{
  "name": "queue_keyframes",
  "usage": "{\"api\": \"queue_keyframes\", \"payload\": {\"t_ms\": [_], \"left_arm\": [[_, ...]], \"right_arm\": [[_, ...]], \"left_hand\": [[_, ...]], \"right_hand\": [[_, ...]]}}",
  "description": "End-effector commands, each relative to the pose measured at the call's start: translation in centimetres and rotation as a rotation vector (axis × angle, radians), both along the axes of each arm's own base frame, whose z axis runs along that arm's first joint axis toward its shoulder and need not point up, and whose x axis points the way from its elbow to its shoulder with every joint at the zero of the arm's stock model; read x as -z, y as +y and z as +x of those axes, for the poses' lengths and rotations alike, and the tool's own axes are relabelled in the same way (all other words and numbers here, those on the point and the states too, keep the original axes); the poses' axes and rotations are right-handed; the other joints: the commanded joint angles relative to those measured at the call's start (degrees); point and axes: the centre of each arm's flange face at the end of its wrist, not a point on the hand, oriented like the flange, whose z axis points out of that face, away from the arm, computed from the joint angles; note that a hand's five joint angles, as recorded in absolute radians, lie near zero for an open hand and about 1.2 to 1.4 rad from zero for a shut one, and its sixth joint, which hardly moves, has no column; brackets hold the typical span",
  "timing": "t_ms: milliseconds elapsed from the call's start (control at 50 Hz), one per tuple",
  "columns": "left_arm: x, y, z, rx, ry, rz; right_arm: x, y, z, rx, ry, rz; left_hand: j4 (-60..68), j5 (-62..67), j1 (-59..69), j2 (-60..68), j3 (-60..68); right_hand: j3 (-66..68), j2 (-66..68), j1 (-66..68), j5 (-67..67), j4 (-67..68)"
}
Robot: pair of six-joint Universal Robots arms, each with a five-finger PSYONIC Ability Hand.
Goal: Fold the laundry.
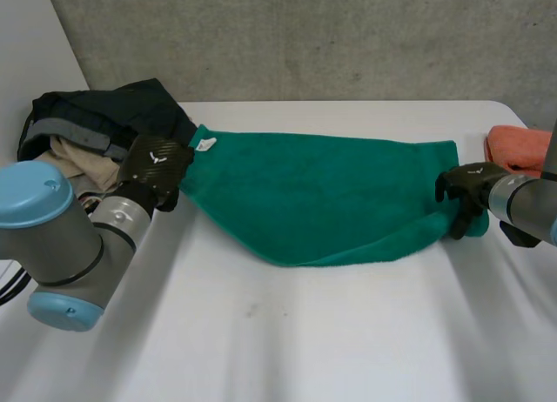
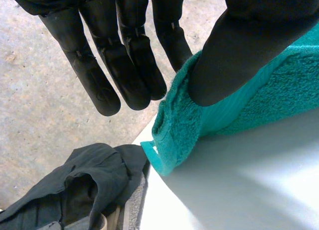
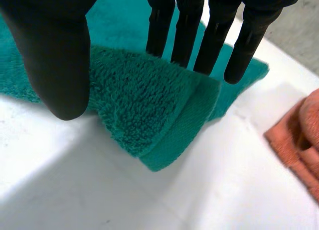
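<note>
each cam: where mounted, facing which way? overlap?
Head view: between and behind both arms, looking down at white table; shows left robot hand, right robot hand.
Left wrist view: on that wrist, along the palm; left robot hand pinches green towel corner, dark clothes beyond.
Right wrist view: on that wrist, along the palm; right robot hand pinches the other end, orange cloth beside.
Shared: green towel.

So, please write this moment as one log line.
towel: stretched between hands | left hand: pinches tagged corner | right hand: pinches opposite end | beside: clothes pile, orange cloth
</note>
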Motion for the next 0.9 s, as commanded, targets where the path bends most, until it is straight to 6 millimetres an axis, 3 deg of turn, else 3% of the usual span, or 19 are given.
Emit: {"api": "queue_keyframes", "payload": {"t_ms": [20,100,120,140,160,280,400,440,540,640,800,900], "left_arm": [[-0.1,0.0,0.0,-0.003,0.0,-0.001],[-0.1,0.1,0.0,-0.003,-0.004,0.001],[-0.1,0.1,0.1,-0.005,-0.006,0.003],[-0.1,0.3,0.1,-0.004,-0.009,0.007],[-0.4,0.6,0.3,-0.006,-0.012,0.012],[-1.7,3.0,0.9,-0.001,-0.058,0.081],[-2.9,9.0,3.3,0.027,-0.301,0.253],[-2.6,11.7,4.5,0.061,-0.431,0.339],[-1.5,15.7,6.4,0.145,-0.636,0.479],[-1.4,14.4,6.3,0.14,-0.667,0.385],[-0.6,6.8,1.8,0.101,-0.524,0.084],[0.5,2.2,-0.4,0.076,-0.468,-0.008]], "right_arm": [[0.5,0.0,-0.1,0.005,0.007,0.035],[0.4,0.9,-0.2,-0.005,0.023,0.088],[0.3,1.1,-0.2,-0.008,0.026,0.102],[0.2,1.6,-0.3,-0.017,0.041,0.135],[0.1,1.9,-0.3,-0.026,0.049,0.15],[-2.6,3.5,-2.0,-0.044,0.103,0.157],[-2.7,6.2,-3.4,-0.133,0.234,0.164],[-3.0,7.8,-3.9,-0.201,0.32,0.163],[-3.1,10.0,-5.7,-0.279,0.462,0.159],[-2.8,9.6,-5.8,-0.273,0.461,0.112],[-3.1,5.5,-4.3,-0.123,0.331,-0.213],[-1.6,3.1,-2.6,-0.112,0.294,-0.374]], "left_hand": [[11.15,13.09,14.67,11.33,11.6],[11.15,13.09,14.67,11.33,11.6],[11.15,13.09,14.67,11.33,11.6],[11.15,13.09,14.67,11.33,11.6],[11.15,13.09,14.67,11.33,11.6],[11.15,13.09,14.67,11.33,11.6],[11.15,13.09,14.67,11.33,11.6],[11.15,13.09,14.67,11.33,11.6],[11.15,13.09,14.67,11.33,11.6],[11.15,13.09,14.67,11.33,11.6],[11.15,13.09,14.67,11.33,11.6],[11.15,13.09,14.67,11.33,11.6]], "right_hand": [[8.22,8.08,7.77,9.85,8.54],[21.51,21.37,21.06,23.14,21.83],[27.37,27.22,26.91,28.99,27.68],[44.08,43.93,43.63,45.7,44.4],[47.52,47.37,47.06,49.14,47.83],[47.55,47.41,47.1,49.18,47.87],[47.55,47.41,47.1,49.18,47.87],[47.55,47.41,47.1,49.18,47.87],[47.55,47.41,47.1,49.18,47.87],[47.55,47.41,47.1,49.18,47.87],[47.55,47.41,47.1,49.18,47.87],[47.55,47.41,47.1,49.18,47.87]]}}
